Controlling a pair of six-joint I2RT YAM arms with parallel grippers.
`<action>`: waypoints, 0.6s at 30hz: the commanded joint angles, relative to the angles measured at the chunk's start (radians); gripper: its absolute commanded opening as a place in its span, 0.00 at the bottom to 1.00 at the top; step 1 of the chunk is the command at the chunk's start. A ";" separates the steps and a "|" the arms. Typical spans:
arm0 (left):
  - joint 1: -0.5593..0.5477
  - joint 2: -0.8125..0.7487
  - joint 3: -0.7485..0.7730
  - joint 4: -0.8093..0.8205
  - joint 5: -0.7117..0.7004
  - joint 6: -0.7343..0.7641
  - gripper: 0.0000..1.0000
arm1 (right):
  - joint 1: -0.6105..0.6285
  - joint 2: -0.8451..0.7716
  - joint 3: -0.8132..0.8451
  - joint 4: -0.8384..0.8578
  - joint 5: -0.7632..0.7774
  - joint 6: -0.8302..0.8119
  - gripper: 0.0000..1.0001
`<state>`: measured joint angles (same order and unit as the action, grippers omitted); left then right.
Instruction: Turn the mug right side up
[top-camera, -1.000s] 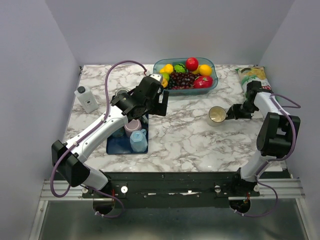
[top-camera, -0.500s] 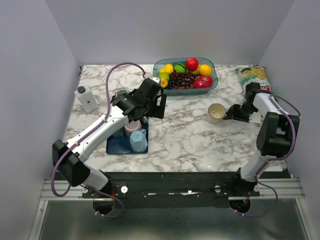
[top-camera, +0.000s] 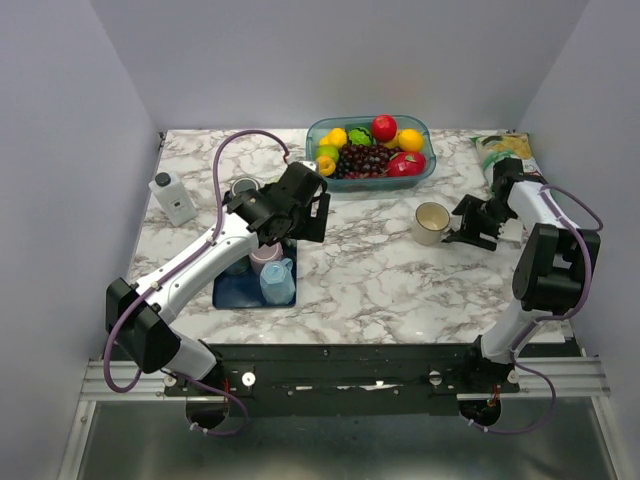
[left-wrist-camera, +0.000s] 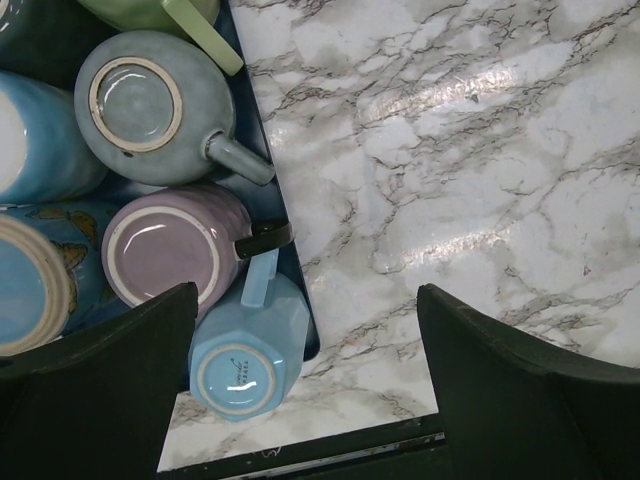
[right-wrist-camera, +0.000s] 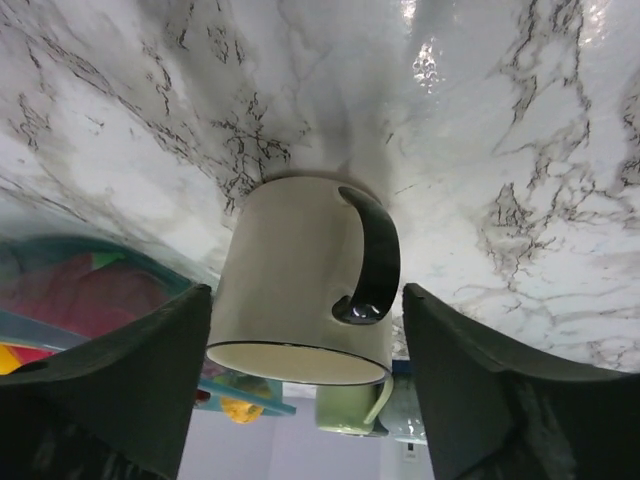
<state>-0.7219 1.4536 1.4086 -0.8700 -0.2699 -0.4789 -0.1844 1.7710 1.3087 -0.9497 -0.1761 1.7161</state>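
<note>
The cream mug (top-camera: 432, 222) with a black handle stands on the marble table with its mouth up, right of centre. My right gripper (top-camera: 466, 223) is just to its right, open, with a finger on each side of the handle end and touching neither side. The right wrist view is upside down: the mug (right-wrist-camera: 290, 260) sits between the spread fingers (right-wrist-camera: 130, 390), handle towards the camera. My left gripper (top-camera: 311, 215) hangs open over the right edge of the blue tray, holding nothing. In the left wrist view, the left gripper (left-wrist-camera: 305, 390) is above a light blue upturned mug (left-wrist-camera: 245, 355).
A blue tray (top-camera: 228, 293) at left holds several upturned mugs. A teal bowl of fruit (top-camera: 322, 130) stands at the back centre. A white bottle (top-camera: 172, 197) is at far left, and a snack bag (top-camera: 505, 152) lies at the back right behind the right arm.
My right gripper has opened and let go of the mug, which now stands mouth up, slightly farther back. The left arm has barely shifted.
</note>
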 joint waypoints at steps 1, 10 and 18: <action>-0.001 -0.013 0.007 -0.043 -0.032 -0.035 0.99 | -0.004 -0.036 0.003 -0.004 0.010 -0.049 0.87; 0.001 -0.053 -0.010 -0.050 -0.090 -0.061 0.99 | 0.023 -0.201 -0.077 0.038 0.059 -0.228 0.94; 0.016 -0.108 -0.069 -0.044 -0.118 -0.041 0.99 | 0.137 -0.349 -0.137 0.120 0.112 -0.504 0.98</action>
<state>-0.7200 1.3842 1.3727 -0.9142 -0.3428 -0.5247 -0.1013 1.4998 1.2106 -0.8898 -0.1333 1.3907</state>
